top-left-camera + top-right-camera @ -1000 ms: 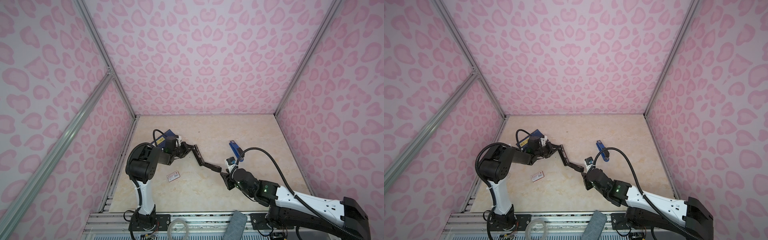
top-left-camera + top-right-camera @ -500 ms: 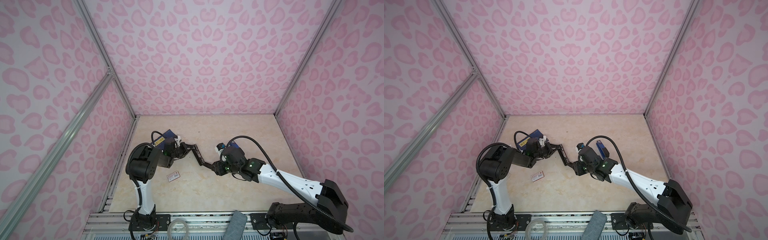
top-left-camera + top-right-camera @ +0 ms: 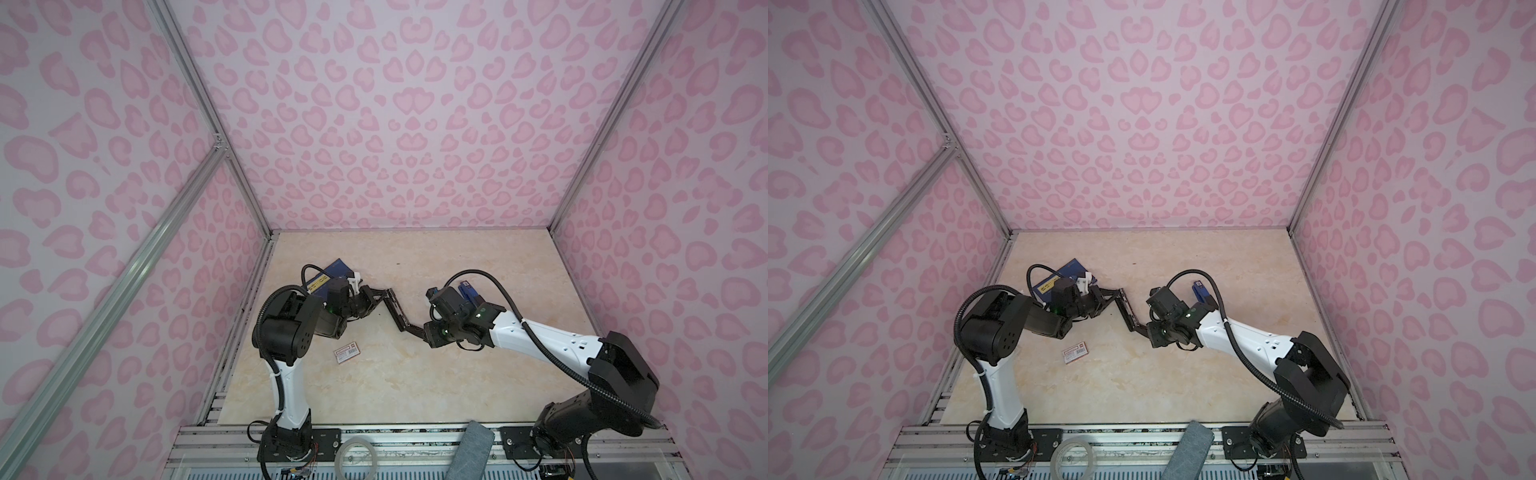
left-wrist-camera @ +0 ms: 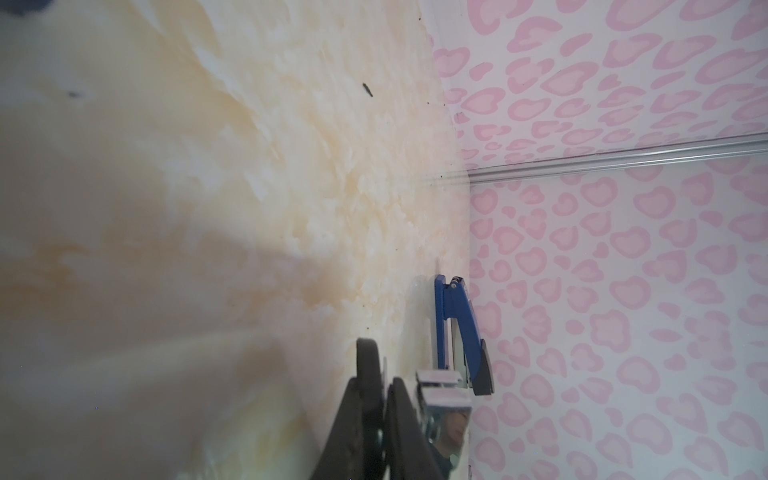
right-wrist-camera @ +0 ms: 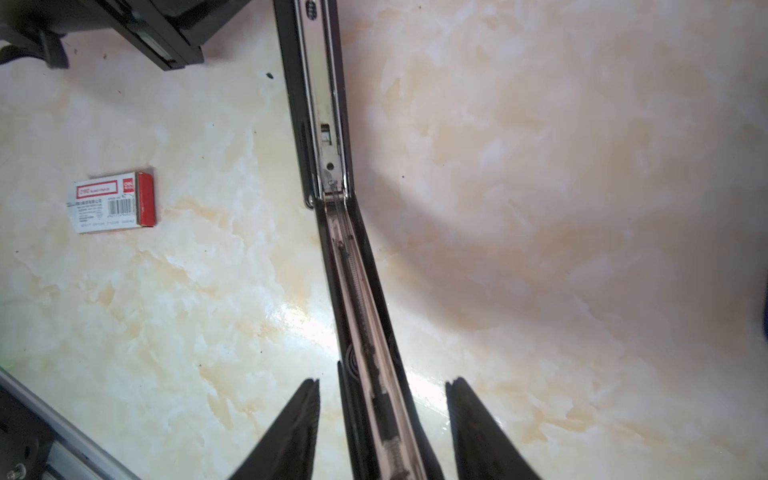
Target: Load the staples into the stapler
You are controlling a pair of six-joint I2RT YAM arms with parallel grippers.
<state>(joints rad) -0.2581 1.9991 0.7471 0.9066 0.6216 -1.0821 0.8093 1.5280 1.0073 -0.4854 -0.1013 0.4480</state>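
The black stapler lies folded open on the marble table. My left gripper is shut on its far arm. The near arm holds the open metal channel with a spring inside. My right gripper stands astride that arm. Its jaws are open, with a gap on each side. The staples show in no view.
A small white red-labelled box lies at the front left. A dark blue booklet sits behind my left wrist. A blue stapler rests behind my right wrist. Pink walls enclose three sides.
My right arm has come down and shifted a little, its gripper staying at the stapler's near end. The left gripper and stapler have barely moved.
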